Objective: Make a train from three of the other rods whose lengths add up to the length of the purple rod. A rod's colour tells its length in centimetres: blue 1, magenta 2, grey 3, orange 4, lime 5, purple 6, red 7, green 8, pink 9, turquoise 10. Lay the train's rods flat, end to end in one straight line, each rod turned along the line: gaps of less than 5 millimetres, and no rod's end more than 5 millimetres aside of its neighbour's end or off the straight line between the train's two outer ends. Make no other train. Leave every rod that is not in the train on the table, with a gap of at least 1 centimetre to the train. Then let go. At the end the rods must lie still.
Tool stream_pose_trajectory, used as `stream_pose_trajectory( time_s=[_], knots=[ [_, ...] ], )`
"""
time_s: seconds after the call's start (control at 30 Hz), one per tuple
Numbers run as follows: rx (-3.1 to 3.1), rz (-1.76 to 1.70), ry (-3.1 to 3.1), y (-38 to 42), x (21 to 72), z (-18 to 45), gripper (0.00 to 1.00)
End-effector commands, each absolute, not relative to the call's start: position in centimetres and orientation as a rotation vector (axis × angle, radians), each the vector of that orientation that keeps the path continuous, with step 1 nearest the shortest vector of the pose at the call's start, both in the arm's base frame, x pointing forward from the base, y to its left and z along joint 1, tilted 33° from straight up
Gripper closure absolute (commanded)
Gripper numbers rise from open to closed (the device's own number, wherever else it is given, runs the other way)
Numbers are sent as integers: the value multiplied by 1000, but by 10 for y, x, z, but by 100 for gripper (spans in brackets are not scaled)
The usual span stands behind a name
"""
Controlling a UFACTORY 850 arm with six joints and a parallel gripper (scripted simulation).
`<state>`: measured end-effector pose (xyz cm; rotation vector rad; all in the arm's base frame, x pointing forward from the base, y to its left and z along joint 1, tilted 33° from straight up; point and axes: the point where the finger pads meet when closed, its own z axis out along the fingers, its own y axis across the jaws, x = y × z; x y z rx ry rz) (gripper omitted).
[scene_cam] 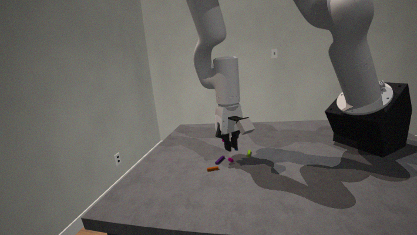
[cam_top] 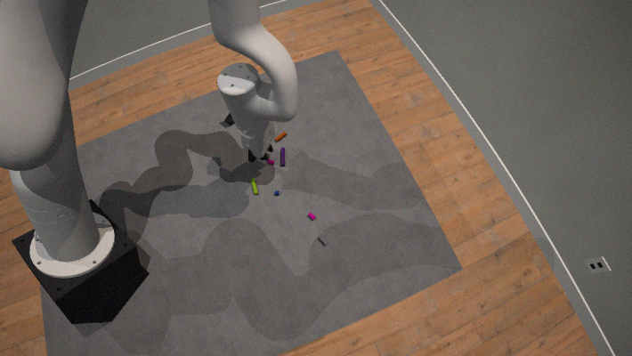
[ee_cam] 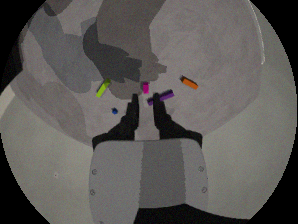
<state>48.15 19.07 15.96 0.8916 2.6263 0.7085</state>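
The purple rod (cam_top: 282,157) lies flat on the grey mat. A magenta rod (cam_top: 271,162) lies just left of its near end, an orange rod (cam_top: 280,136) lies behind it. A lime rod (cam_top: 255,186) and a small blue rod (cam_top: 277,193) lie nearer the front. A second magenta rod (cam_top: 311,216) and a grey rod (cam_top: 322,241) lie farther right. My gripper (cam_top: 259,157) hangs above the mat, pointing down, next to the first magenta rod (ee_cam: 145,87). In the wrist view its fingers stand narrowly apart with nothing between them. The purple rod (ee_cam: 161,98) shows just past the right fingertip.
The arm's black base (cam_top: 80,271) stands at the mat's front left corner. In the exterior view the orange rod (scene_cam: 212,168), purple rod (scene_cam: 219,160) and magenta rod (scene_cam: 231,160) lie below the gripper (scene_cam: 230,147), the lime rod (scene_cam: 249,153) to its right.
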Motion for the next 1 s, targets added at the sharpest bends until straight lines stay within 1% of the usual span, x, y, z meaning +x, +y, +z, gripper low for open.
stream_pose_trajectory(
  time_s=[0.0, 0.97],
  knots=[
    [891, 709, 2624, 192, 484, 157, 76],
    [891, 709, 2624, 204, 497, 129, 76]
  ],
)
